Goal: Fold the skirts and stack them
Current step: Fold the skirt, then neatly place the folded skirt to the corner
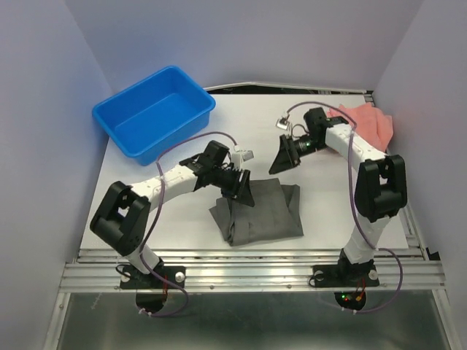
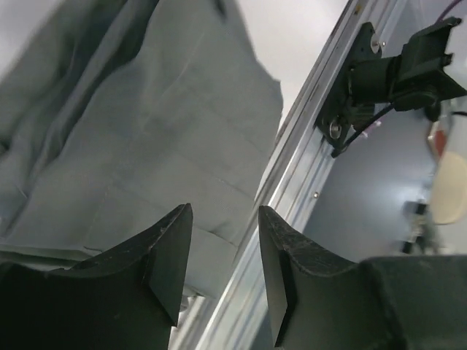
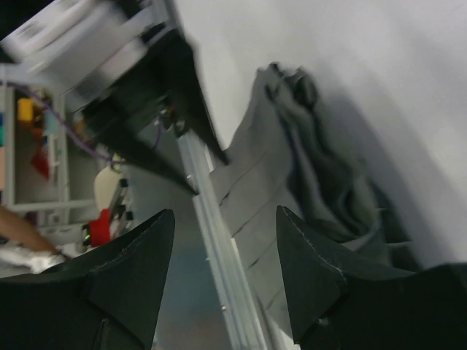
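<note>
The dark grey skirt (image 1: 261,214) lies folded into a rough rectangle on the white table, near the front middle. It also shows in the left wrist view (image 2: 139,138) and in the right wrist view (image 3: 292,182). The salmon-pink skirt (image 1: 368,120) lies bunched at the far right, partly hidden behind the right arm. My left gripper (image 1: 242,191) hangs open and empty over the grey skirt's left back corner. My right gripper (image 1: 281,162) is open and empty, well above the table behind the grey skirt.
A blue plastic tub (image 1: 155,111) stands at the back left, with nothing in it. The table's metal front rail (image 1: 255,266) runs just in front of the grey skirt. Grey walls close in the left, back and right.
</note>
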Tool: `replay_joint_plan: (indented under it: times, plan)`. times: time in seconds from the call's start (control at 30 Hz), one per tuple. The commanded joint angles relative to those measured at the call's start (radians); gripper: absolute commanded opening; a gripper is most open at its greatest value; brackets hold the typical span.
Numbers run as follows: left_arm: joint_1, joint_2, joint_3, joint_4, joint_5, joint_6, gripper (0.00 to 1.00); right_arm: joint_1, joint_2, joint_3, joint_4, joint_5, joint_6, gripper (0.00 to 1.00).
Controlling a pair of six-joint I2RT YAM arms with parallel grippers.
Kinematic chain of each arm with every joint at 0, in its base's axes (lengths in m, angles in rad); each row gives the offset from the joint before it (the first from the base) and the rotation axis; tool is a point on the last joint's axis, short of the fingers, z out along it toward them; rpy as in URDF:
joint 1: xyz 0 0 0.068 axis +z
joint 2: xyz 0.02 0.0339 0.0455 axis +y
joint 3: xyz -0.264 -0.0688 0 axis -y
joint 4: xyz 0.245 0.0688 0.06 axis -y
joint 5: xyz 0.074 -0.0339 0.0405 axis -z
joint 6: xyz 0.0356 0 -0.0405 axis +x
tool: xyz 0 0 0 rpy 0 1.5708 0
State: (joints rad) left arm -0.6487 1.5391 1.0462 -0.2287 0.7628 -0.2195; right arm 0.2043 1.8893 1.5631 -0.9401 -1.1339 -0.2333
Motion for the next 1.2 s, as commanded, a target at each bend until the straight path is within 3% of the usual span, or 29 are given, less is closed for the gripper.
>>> replay_joint_plan:
  times: [0.0, 0.07, 0.27, 0.4, 0.53, 0.6, 0.7, 0.77, 0.83, 0.9, 0.97, 1.0, 1.07, 1.1, 1.17]
  plan:
    - [0.032, 0.064, -0.078, 0.221, 0.113, -0.237, 0.52, 0.064, 0.030, -0.213, -0.192, -0.198, -0.150, 0.62]
    - [0.037, 0.122, -0.068, 0.244, 0.113, -0.233, 0.52, 0.084, 0.071, -0.294, -0.172, -0.190, -0.100, 0.59]
    - [0.090, 0.295, 0.004, 0.230, 0.063, -0.175, 0.50, 0.066, 0.137, -0.350, 0.199, 0.132, 0.170, 0.56]
    - [0.125, 0.401, 0.167, 0.137, 0.009, -0.055, 0.49, 0.020, 0.250, -0.177, 0.235, 0.292, 0.192, 0.56]
    - [0.164, 0.516, 0.404, 0.042, -0.060, 0.040, 0.48, 0.009, 0.384, 0.125, 0.146, 0.295, 0.144, 0.56]
    - [0.181, 0.538, 0.484, 0.006, -0.071, 0.103, 0.48, 0.009, 0.412, 0.199, 0.098, 0.295, 0.146, 0.56]
    - [0.189, 0.541, 0.651, -0.090, -0.114, 0.185, 0.51, 0.009, 0.389, 0.267, 0.066, 0.267, 0.199, 0.57]
    - [0.185, 0.485, 0.716, -0.115, -0.185, 0.291, 0.58, 0.009, 0.275, 0.227, 0.105, 0.249, 0.268, 0.61]
    - [0.179, 0.420, 0.716, -0.109, -0.250, 0.348, 0.65, 0.009, 0.197, 0.192, 0.139, 0.296, 0.284, 0.69]
    - [0.129, 0.307, 0.680, -0.083, -0.426, 0.480, 0.69, 0.009, 0.099, 0.190, 0.141, 0.364, 0.263, 0.73]
    - [0.019, 0.169, 0.543, 0.057, -0.764, 0.668, 0.73, 0.009, -0.006, 0.189, 0.149, 0.483, 0.246, 0.82]
    - [-0.005, 0.121, 0.479, 0.116, -0.828, 0.724, 0.77, 0.009, -0.042, 0.186, 0.158, 0.538, 0.214, 0.85]
    - [-0.019, -0.010, 0.332, 0.217, -0.844, 0.788, 0.85, 0.009, -0.108, 0.144, 0.179, 0.678, 0.193, 0.87]
    - [-0.020, -0.042, 0.298, 0.292, -0.830, 0.810, 0.99, 0.009, -0.177, 0.120, 0.214, 0.756, 0.198, 0.99]
    - [-0.022, -0.095, 0.249, 0.304, -0.772, 0.825, 0.99, 0.009, -0.249, -0.025, 0.321, 0.825, 0.232, 1.00]
